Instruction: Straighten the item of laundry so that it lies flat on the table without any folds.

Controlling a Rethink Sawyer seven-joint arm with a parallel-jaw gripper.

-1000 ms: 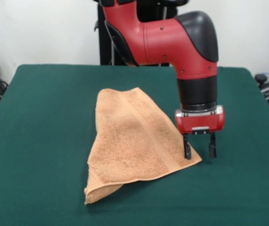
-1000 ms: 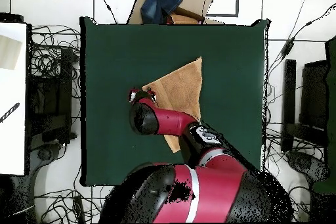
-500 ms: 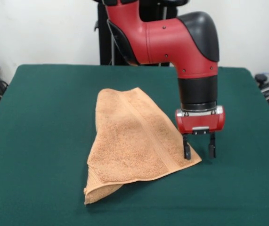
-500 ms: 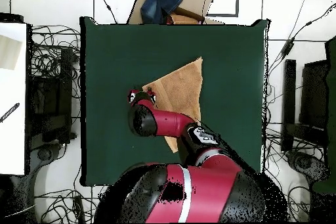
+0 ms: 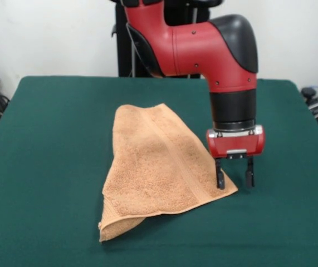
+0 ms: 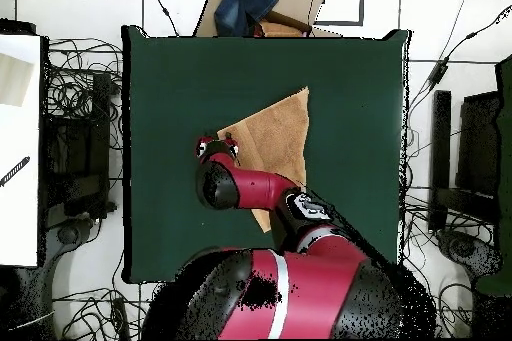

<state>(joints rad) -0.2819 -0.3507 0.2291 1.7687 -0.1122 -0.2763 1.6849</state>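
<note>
The item of laundry is a peach-orange towel folded over itself on the table, with a lower layer peeking out at its front left corner. A woven band runs along its right side. My gripper is open at the towel's right corner, one finger on the cloth edge and the other over bare felt. In the overhead view the towel lies mid-table and the gripper shows at its left corner, with the arm covering the towel's lower part.
Green felt surrounds the towel on every side. Cables and dark boxes lie off the table's edges, and a cardboard box with blue cloth sits beyond one end.
The gripper has not moved. The towel has not moved.
</note>
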